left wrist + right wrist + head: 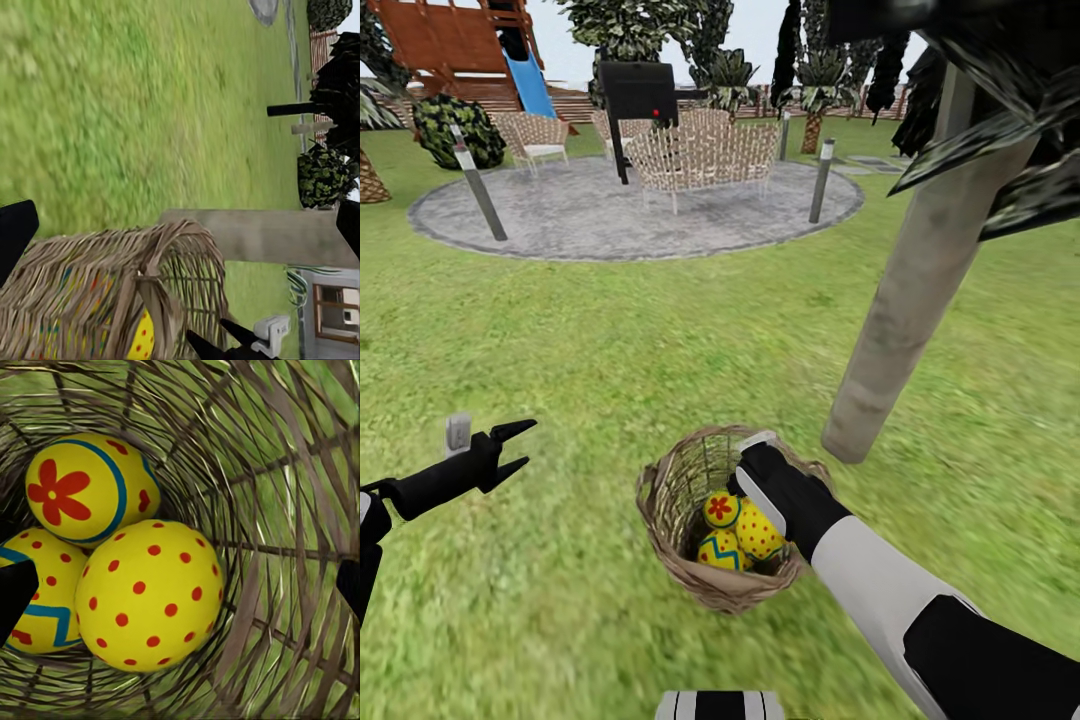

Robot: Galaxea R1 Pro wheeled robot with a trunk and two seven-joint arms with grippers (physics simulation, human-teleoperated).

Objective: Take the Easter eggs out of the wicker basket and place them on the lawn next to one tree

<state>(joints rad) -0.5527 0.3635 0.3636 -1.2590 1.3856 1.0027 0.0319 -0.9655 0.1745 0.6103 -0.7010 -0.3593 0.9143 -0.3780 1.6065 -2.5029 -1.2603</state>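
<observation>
- Your right gripper (745, 478) reached into the basket (670, 500) — jaws spread, empty — over three eggs (757, 530).
- Your left gripper (520, 446) hung released, over the lawn.

A wicker basket (112, 289) lies on the lawn (142, 105), a red-dotted yellow egg (142, 336) visible through its weave, just beside a pale tree trunk (262, 234).

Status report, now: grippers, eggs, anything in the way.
Right gripper down inside the wicker basket, holding nothing. Left gripper open, idle over the lawn. All three Easter eggs in the basket. Tree beside it; nothing blocking.
</observation>
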